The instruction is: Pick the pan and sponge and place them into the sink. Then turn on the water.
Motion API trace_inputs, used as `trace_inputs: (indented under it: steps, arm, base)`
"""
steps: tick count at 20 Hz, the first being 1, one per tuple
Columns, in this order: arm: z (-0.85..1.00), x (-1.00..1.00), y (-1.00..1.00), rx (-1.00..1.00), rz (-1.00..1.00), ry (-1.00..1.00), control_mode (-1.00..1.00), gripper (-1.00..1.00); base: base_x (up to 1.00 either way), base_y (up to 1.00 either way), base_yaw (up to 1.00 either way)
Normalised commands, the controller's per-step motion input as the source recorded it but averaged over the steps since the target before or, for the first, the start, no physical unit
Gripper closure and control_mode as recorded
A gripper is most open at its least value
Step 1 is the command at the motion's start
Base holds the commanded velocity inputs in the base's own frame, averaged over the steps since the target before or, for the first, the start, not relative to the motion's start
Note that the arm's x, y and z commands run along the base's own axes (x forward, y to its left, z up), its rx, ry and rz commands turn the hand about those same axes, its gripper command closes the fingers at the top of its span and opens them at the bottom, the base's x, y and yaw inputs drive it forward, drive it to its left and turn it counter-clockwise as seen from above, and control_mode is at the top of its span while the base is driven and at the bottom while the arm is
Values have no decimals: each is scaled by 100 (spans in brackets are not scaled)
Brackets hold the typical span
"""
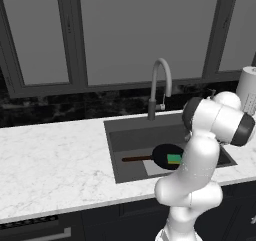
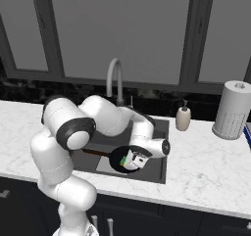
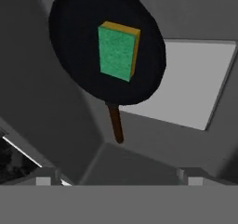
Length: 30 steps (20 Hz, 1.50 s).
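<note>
Down in the dark grey sink [image 1: 125,135] lies the black frying pan [image 1: 162,154], flat on the basin floor and partly over the pale grey square patch [image 3: 200,83]. Its thin brown handle [image 1: 136,158] points left along the bottom. On the pan rests the green sponge [image 3: 117,52], its yellow-orange layer along one edge, well inside the rim. Above them hovers the gripper [image 2: 132,160], reaching down into the basin from the white arm [image 2: 105,117]; its fingers are spread wide and hold nothing, apart from both pan and sponge. Behind the sink rises the grey gooseneck faucet [image 1: 159,85], its spout arching over the basin. Farther right on the marble counter [image 1: 50,150] stand a soap dispenser [image 2: 183,117] and a paper towel roll [image 2: 232,108].
</note>
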Motion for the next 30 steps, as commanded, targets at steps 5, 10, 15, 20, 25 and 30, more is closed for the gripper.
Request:
trace_inputs:
  steps: [5,10,15,20,25,30]
  arm:
    - [90,-31,0,0,-7,-17,-100,-100]
    - [63,-16,-1,5,-14,-7,-100,-100]
    - [51,-22,-5,17,-16,0,-100,-100]
    - [62,0,0,16,-1,0,-100,-100]
    - [43,2,0,16,0,0,-100,-100]
    - [10,25,0,18,0,0,-100,-100]
  base:
    - [0,0,0]
    - [0,0,0]
    - [0,0,0]
    - [0,0,0]
    - [0,0,0]
    - [0,0,0]
